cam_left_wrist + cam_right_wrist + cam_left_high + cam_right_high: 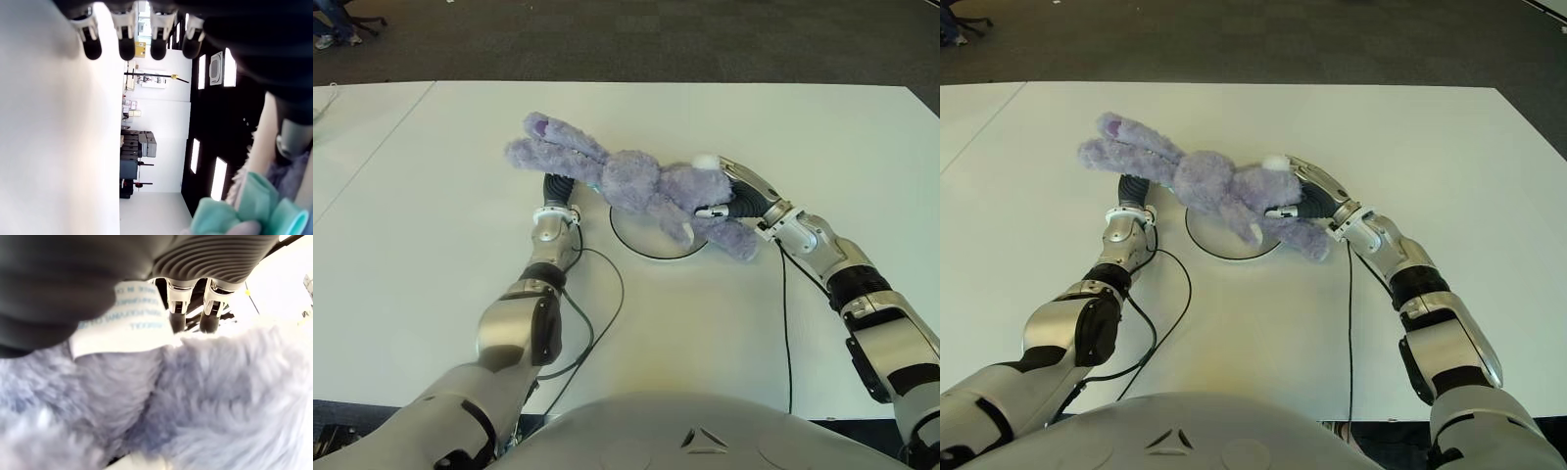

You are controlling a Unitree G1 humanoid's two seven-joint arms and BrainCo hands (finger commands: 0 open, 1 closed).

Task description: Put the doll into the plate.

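Observation:
A purple plush rabbit doll (641, 181) lies across the white round plate (646, 245), ears pointing far left and legs over the plate's right rim. My left hand (558, 191) shows at the plate's left edge, mostly hidden under the doll's ears. In its wrist view the fingers (126, 49) are straight and hold nothing, with a teal part of the doll (244, 205) beside them. My right hand (729, 196) lies against the doll's rear. Its fingers (177, 318) reach straight past the fur (205, 396) and a white label (122, 308), and its thumb rests on the body.
The white table (803, 127) spreads wide on all sides, with a dark carpeted floor (656, 39) beyond its far edge. A black cable (607, 294) loops from my left arm near the plate, and another cable (785, 323) runs along my right forearm.

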